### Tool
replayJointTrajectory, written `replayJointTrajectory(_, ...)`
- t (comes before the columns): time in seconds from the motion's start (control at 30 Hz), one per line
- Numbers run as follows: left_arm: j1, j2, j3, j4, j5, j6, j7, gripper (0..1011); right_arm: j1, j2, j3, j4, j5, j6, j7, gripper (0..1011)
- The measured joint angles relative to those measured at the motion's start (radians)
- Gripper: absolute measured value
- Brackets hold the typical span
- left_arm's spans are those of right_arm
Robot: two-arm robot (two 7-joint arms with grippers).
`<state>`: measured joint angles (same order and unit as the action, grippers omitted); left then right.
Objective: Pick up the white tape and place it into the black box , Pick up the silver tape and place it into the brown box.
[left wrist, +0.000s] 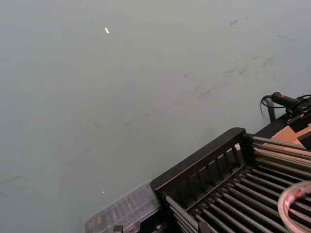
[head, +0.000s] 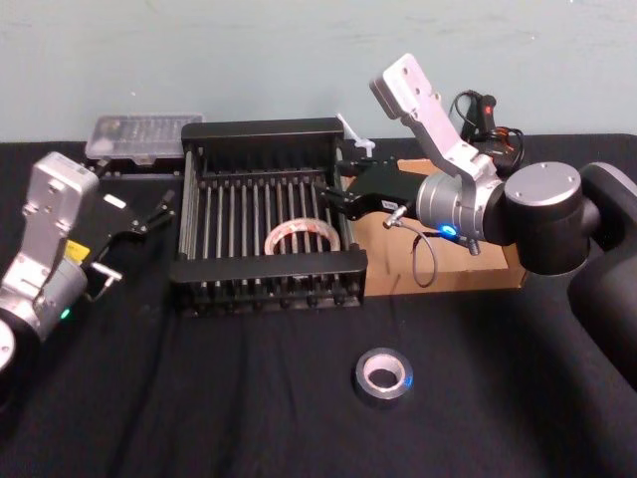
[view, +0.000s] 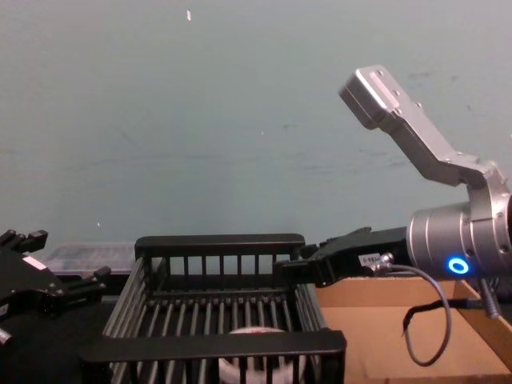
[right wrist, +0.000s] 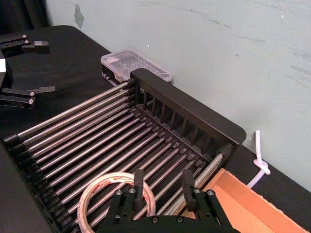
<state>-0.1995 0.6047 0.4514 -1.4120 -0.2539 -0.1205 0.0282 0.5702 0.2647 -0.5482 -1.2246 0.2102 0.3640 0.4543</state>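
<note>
White tape (head: 302, 237) flat in black box (head: 261, 127); right claw (head: 331, 197) spread at rim.

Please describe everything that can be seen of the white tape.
The white tape is a thin, flat ring. It is off-white with a slightly pinkish, half-clear look, and the bars show through its wide hollow centre. It lies flat on the metal bars inside the black box, a little right of the box's middle. The right tool hangs open over the ring's edge and does not grip it.
</note>
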Motion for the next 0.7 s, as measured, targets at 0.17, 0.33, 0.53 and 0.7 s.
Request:
replayJointTrajectory(0.17,0.000,0.000,0.000,0.000,0.000,0.000,0.000,1001,0.000,0.000,0.000,-0.001,0.000,0.001,0.000,626)
replayJointTrajectory(0.33,0.000,0.000,0.000,0.000,0.000,0.000,0.000,1001,-0.001,0.000,0.000,-0.001,0.001,0.001,0.000,787)
replayJointTrajectory(0.53,0.000,0.000,0.000,0.000,0.000,0.000,0.000,1001,-0.001,0.000,0.000,-0.001,0.001,0.001,0.000,940)
replayJointTrajectory(0.7,0.000,0.000,0.000,0.000,0.000,0.000,0.000,1002,-0.001,0.001,0.000,-0.001,0.001,0.001,0.000,1002)
